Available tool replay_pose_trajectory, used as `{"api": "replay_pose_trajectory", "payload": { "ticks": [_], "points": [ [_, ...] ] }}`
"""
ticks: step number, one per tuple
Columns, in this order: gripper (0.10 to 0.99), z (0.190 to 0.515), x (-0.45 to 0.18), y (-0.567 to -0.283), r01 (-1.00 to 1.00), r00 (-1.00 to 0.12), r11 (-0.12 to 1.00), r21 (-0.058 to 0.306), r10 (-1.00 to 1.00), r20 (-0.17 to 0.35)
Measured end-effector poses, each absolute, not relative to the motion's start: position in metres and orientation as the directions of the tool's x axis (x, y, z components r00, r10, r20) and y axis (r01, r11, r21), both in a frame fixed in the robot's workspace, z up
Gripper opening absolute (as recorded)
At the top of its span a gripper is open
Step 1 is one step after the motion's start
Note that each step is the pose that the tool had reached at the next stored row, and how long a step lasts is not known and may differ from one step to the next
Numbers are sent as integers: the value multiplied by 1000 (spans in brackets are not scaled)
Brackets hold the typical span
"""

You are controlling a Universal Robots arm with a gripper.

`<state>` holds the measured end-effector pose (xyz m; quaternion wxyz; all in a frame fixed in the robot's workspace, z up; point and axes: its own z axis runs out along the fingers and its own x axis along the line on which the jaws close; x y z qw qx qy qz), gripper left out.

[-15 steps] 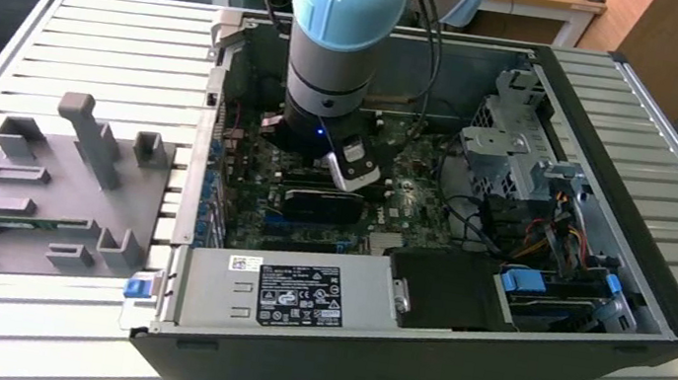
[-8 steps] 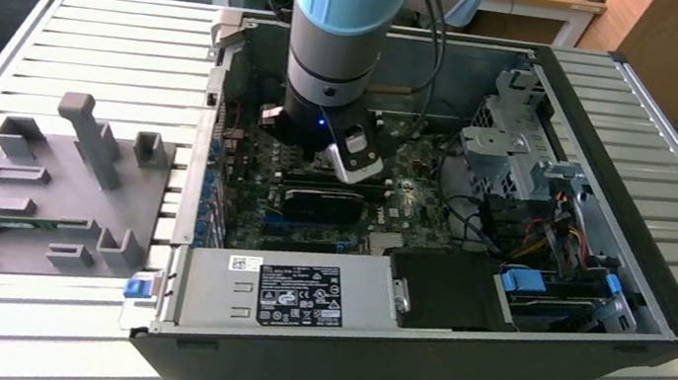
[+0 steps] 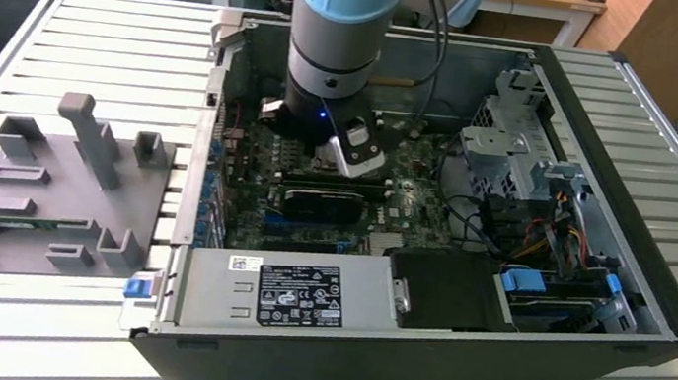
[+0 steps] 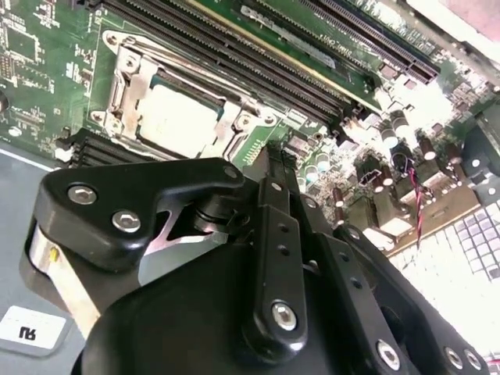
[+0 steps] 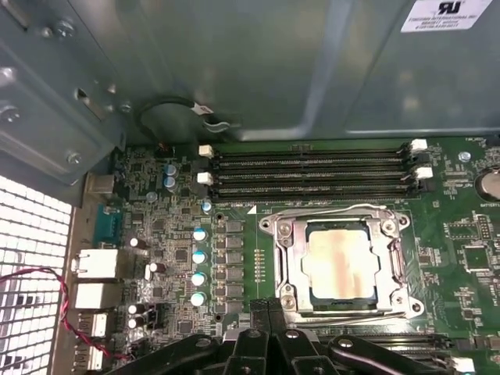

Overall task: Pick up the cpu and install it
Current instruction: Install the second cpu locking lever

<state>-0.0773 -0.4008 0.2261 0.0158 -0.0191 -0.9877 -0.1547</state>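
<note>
While the gripper hangs at lower centre of the first wrist view, fingers together, holding nothing: cpu, square, no long axis, seated flat in metal socket frame on motherboard, just right of fingertips, centre-right of frame

Bright daylight, glare on the cpu
</note>
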Motion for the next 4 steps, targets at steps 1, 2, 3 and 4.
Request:
{"api": "replay_pose_trajectory", "payload": {
  "ticks": [1,2,3,4],
  "points": [
    [106,227,-77,-401,43,-999,951,305,33,37],
    [106,227,-77,-401,43,-999,951,305,33,37],
    [106,227,-77,-401,43,-999,951,305,33,37],
    [106,227,-77,-401,43,-999,951,305,33,37]
  ]
}}
